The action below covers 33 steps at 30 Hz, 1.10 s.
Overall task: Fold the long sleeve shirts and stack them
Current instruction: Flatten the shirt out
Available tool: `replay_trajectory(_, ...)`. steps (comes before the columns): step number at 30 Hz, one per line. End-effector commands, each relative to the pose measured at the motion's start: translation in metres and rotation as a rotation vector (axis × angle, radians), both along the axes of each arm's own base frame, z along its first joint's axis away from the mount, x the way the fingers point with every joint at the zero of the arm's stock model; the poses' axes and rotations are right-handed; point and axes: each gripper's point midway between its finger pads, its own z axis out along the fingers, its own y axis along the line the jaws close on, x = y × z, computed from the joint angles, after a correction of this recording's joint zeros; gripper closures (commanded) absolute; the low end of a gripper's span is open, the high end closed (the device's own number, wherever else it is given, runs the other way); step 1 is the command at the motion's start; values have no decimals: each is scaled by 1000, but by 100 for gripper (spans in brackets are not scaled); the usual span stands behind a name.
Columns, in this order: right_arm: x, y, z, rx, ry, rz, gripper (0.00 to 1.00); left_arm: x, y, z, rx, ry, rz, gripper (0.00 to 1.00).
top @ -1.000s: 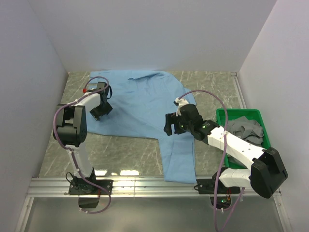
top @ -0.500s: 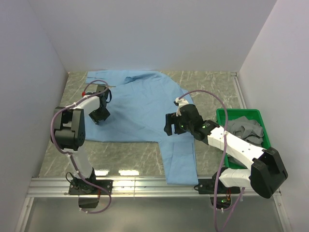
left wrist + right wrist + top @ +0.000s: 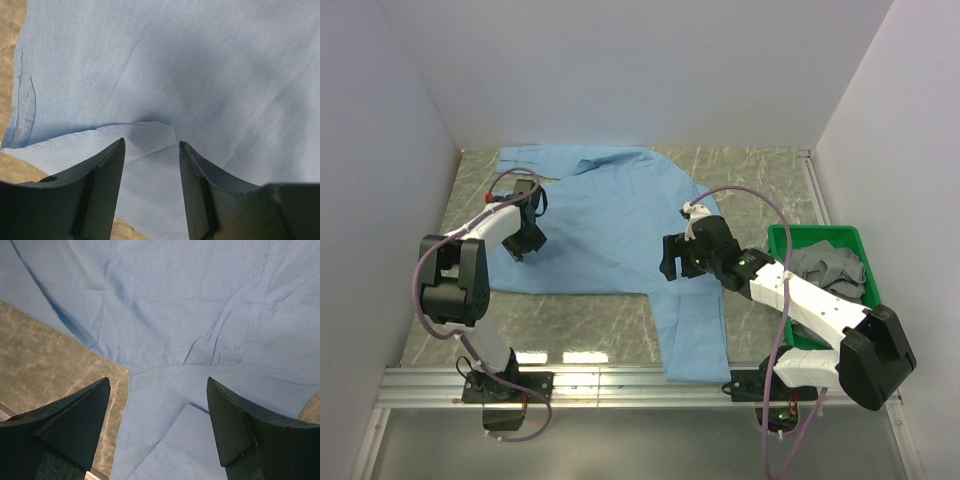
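Thin, creased light blue shirt (image 3: 610,220) lies on the marbled table (image 3: 570,320); left fingers (image 3: 100,190) and right fingers (image 3: 65,420) gape apart

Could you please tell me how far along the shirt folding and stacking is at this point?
Nothing looks finished: the blue shirt lies spread on the table, one sleeve trailing toward the near edge, and no folded stack shows. In hand: the left gripper and right gripper hang open over it, gripping nothing. Left: every fold, the stacking, and probably the grey cloth in the green bin.
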Motion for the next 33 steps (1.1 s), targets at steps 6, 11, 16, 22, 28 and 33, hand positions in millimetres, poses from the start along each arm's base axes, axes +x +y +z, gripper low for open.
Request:
replay_trajectory(6,3,2,11,22,-58,0,16,1,4,-9,31,17,2,46)
replay_trajectory(11,3,3,10,24,-54,3,16,1,6,-16,47,33,3,47)
replay_trajectory(16,3,4,9,24,-53,8,16,-2,8,-20,56,45,6,49)
replay_trajectory(22,2,5,9,23,-51,11,16,-3,10,-17,66,36,6,65)
replay_trajectory(28,3,4,8,19,-54,9,16,-3,8,-22,56,47,0,88)
replay_trajectory(33,3,3,9,14,-52,5,16,-9,15,-3,87,28,25,96)
